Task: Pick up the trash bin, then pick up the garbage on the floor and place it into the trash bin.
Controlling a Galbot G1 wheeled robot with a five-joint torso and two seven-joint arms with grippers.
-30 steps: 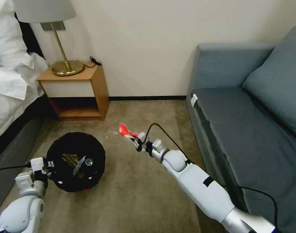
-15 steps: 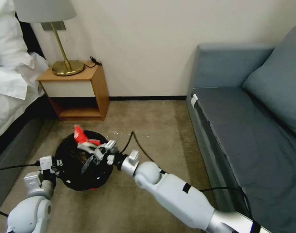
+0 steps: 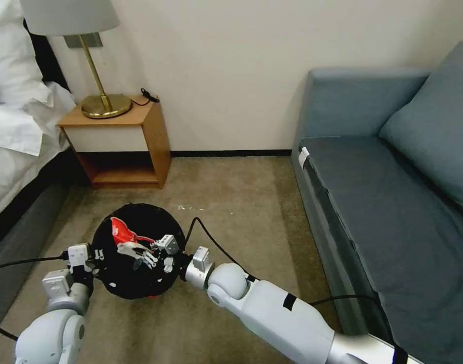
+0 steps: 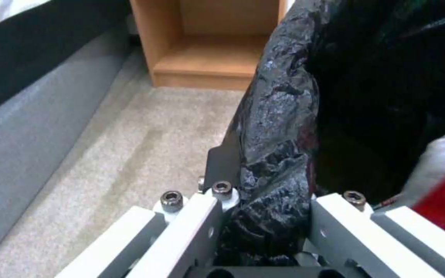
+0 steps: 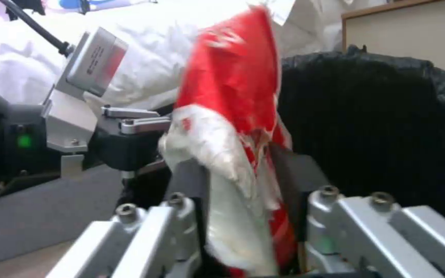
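The trash bin (image 3: 135, 258), small and round, is lined with a wrinkly black plastic bag; a bit of red is seen at its base. It is held off the carpet by its rim, which is pinched by the left hand (image 4: 264, 216). A crumpled red-white wrapper (image 3: 121, 233) is over the bin's opening, being released by the right hand (image 5: 238, 216).

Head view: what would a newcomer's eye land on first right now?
The red-white wrapper stands out, being released by the right gripper above the open mouth of the trash bin. Next, the left gripper is clamped on the bin's black-bagged rim nearest the bed.
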